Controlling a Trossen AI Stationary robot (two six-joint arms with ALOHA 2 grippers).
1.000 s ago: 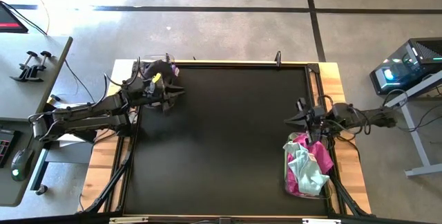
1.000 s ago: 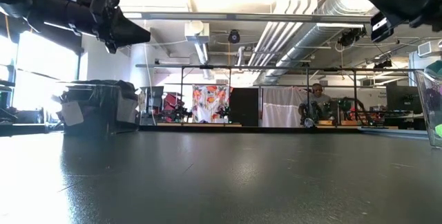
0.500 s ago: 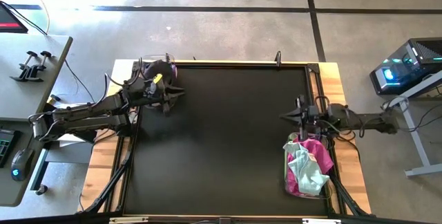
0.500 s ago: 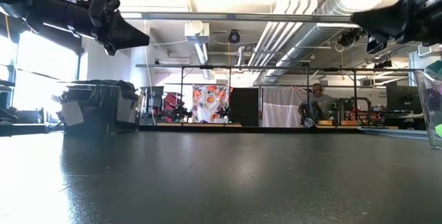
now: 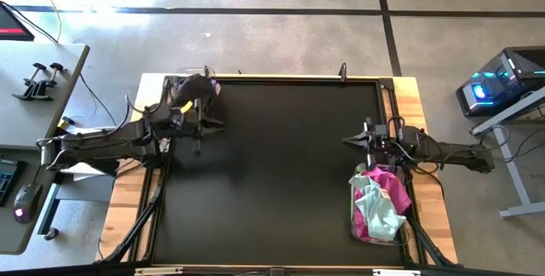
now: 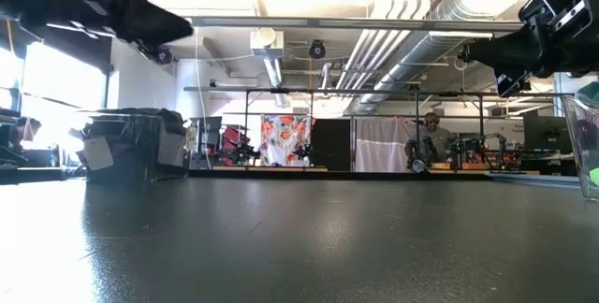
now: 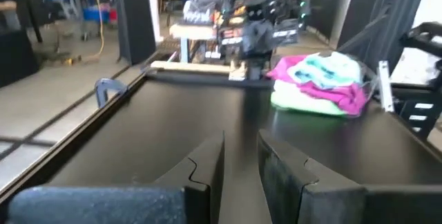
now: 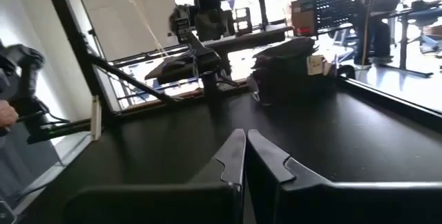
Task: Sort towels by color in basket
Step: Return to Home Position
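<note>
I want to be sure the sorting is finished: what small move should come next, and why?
Probably draw both arms back toward rest: the left gripper and right gripper hold nothing, and the dark towels and bright towels lie in bins, none on the mat.

Black mat (image 5: pixel 272 182): left gripper (image 5: pixel 215 123) over rear-left corner, just beside dark towels (image 5: pixel 194 87); right gripper (image 5: pixel 350 142) near right edge, pointing inward, just behind heaped bright towels (image 5: pixel 381 206) in magenta, pink and mint.
</note>
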